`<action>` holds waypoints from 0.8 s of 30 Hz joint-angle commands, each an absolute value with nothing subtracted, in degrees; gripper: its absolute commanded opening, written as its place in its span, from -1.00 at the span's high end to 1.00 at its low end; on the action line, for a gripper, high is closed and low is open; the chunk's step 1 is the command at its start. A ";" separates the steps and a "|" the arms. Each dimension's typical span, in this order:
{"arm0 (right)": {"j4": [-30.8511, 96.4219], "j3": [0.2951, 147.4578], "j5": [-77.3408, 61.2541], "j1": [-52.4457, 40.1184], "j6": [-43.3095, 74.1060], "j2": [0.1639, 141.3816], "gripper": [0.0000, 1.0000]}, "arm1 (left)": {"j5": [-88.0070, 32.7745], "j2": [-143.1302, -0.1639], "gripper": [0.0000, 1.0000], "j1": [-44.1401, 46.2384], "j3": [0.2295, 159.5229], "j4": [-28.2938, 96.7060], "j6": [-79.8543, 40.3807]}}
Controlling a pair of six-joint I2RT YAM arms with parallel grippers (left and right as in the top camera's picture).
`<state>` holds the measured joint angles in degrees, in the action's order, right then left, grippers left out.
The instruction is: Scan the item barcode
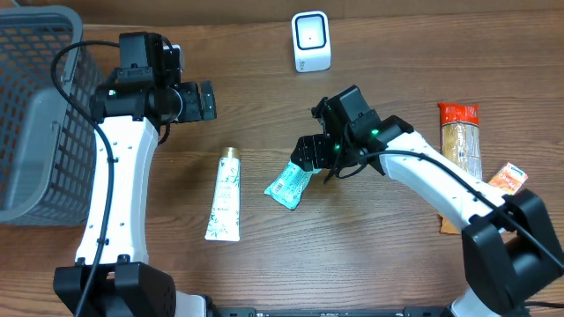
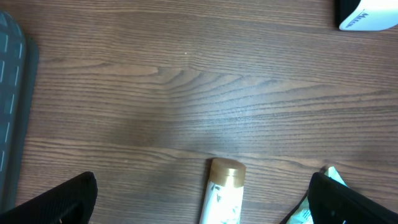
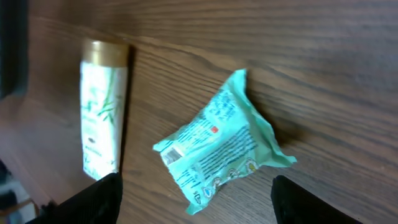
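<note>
Near the middle of the frame, the crumpled teal plastic packet (image 1: pixel 289 182) lies loose on the brown wooden worktop (image 1: pixel 397 70) under your spread, empty right gripper (image 1: pixel 315 163), well apart from the white boxy scanner (image 1: pixel 311 41), so the scan probably remains.

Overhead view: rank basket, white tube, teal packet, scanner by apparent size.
1. grey basket, by far the largest
2. white tube
3. white scanner and teal packet: too close to rank
</note>
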<state>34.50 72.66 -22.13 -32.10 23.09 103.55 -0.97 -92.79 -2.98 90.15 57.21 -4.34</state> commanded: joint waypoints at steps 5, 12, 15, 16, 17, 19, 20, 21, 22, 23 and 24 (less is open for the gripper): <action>34.04 71.44 -10.46 -36.62 43.48 106.80 -0.56 | -0.64 -92.53 -0.99 -2.22 90.80 56.99 -5.13; 32.36 69.01 -3.14 -40.66 51.33 107.50 -0.31 | -0.64 -92.53 -1.00 -2.22 90.80 56.97 -5.13; 29.95 66.85 -1.56 -40.82 53.21 107.50 -0.19 | -0.64 -92.53 -1.00 -2.22 90.80 56.99 -5.13; 28.99 66.24 -1.54 -40.80 53.30 107.50 -0.18 | -0.64 -92.53 -0.99 -2.22 90.80 56.97 -5.13; 27.64 65.43 -1.56 -40.80 53.45 107.50 -0.15 | -0.64 -92.53 -1.00 -2.22 90.80 56.97 -5.13; 24.67 63.64 -1.58 -40.80 53.65 107.50 -0.08 | -0.64 -92.51 -1.00 -2.22 90.80 56.97 -5.13; 23.42 62.89 -1.76 -40.80 53.65 107.50 -0.04 | -0.64 -92.53 -0.99 -2.22 90.80 56.97 -5.13; 21.85 62.08 -2.26 -40.80 53.65 107.50 0.00 | -0.64 -92.53 -1.00 -2.22 90.80 56.97 -5.13; 20.62 61.49 -2.94 -40.80 53.60 107.50 0.03 | -0.64 -92.53 -0.99 -2.22 90.80 56.99 -5.13; 19.66 61.08 -3.60 -40.80 53.60 107.50 0.07 | -0.64 -92.51 -0.99 -2.22 90.80 56.97 -5.15; 18.92 60.77 -4.03 -40.80 53.63 107.50 0.07 | -0.64 -92.53 -0.99 -2.22 90.80 56.97 -5.13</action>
<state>20.49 61.93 -3.62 -40.91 52.71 107.33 -0.99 -92.79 -2.98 90.15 57.21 -4.34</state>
